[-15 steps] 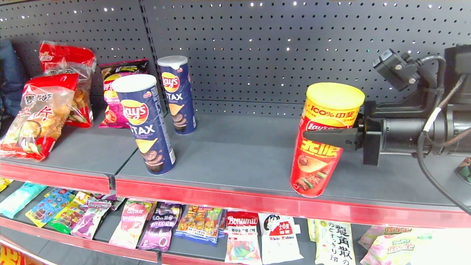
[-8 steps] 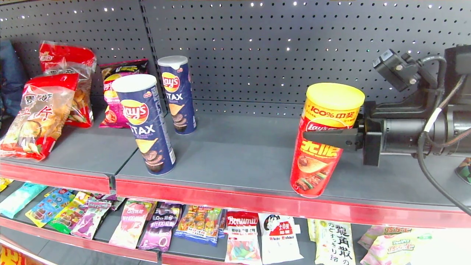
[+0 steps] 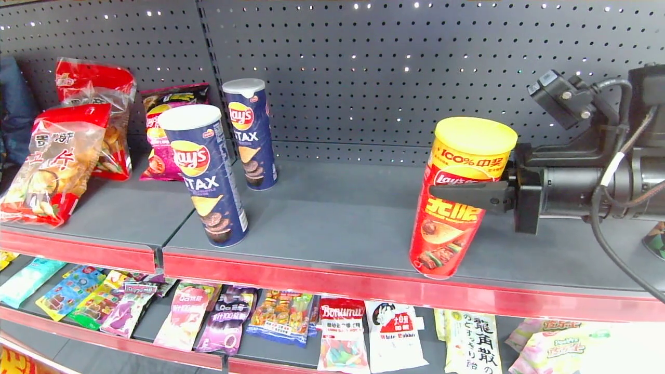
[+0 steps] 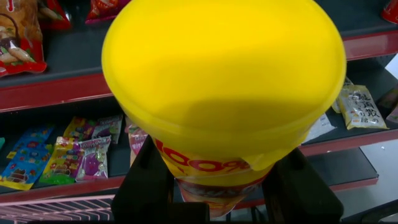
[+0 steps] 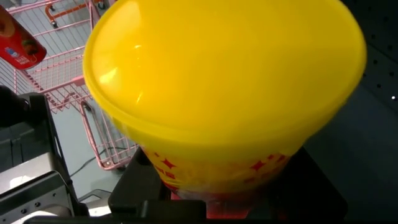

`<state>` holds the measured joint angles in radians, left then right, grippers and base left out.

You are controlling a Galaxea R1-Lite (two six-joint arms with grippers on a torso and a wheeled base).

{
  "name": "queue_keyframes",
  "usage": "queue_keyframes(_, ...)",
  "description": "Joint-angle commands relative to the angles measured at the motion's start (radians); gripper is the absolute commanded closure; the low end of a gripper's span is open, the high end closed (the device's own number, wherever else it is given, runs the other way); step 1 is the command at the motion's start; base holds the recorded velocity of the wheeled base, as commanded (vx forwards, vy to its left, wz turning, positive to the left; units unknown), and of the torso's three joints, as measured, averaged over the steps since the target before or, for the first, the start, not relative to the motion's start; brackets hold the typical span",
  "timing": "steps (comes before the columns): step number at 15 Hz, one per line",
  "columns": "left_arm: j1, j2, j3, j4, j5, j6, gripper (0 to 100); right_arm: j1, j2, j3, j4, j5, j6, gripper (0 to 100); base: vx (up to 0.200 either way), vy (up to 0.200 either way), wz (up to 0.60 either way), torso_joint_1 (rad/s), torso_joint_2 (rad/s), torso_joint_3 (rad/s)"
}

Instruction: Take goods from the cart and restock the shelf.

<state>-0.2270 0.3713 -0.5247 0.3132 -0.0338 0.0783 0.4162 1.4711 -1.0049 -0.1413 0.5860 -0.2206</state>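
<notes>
The red chip canister (image 3: 446, 234) with a yellow lid stands pinched at mid-height between the right gripper's (image 3: 460, 193) fingers, its base on the shelf (image 3: 337, 218) below them, while the left gripper (image 4: 221, 190) clamps a second yellow-lidded canister (image 4: 224, 81).

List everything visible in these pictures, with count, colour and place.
blue cans: two, white lids, upright on top shelf, left of middle.
red can: one, yellow lid, tilted, top shelf front, right side.
second red can: one, yellow lid, before the shelves.
snack bags: three, two red, one magenta, top shelf's left end.
candy packets: many, mixed colours, lower shelf.
cart: one, pink, on the floor.
right gripper: black, shut on red can.
left gripper: black, shut on second red can.
</notes>
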Motion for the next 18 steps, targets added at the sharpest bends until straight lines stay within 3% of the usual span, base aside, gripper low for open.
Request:
queue_keyframes(1, 0.0, 0.001, 0.0, 0.0, 0.0, 0.0, 100, -0.002, 0.002, 0.002, -0.001, 0.003, 0.001, 100, 0.0, 0.0, 0.0, 0.0, 0.0, 0.0)
queue_keyframes(11, 0.0, 0.0, 0.009, 0.0, -0.001, 0.0, 100, 0.0, -0.002, 0.02, 0.0, 0.018, 0.0, 100, 0.0, 0.0, 0.0, 0.0, 0.0, 0.0)
queue_keyframes(12, 0.0, 0.0, 0.011, 0.0, -0.003, 0.0, 100, 0.0, -0.002, 0.023, 0.0, 0.018, -0.002, 0, 0.0, 0.0, 0.0, 0.0, 0.0, 0.0)
queue_keyframes(18, 0.0, -0.002, 0.017, -0.002, -0.003, 0.0, 100, 0.001, -0.017, 0.029, 0.0, 0.014, 0.003, 0, 0.0, 0.0, 0.0, 0.0, 0.0, 0.0)
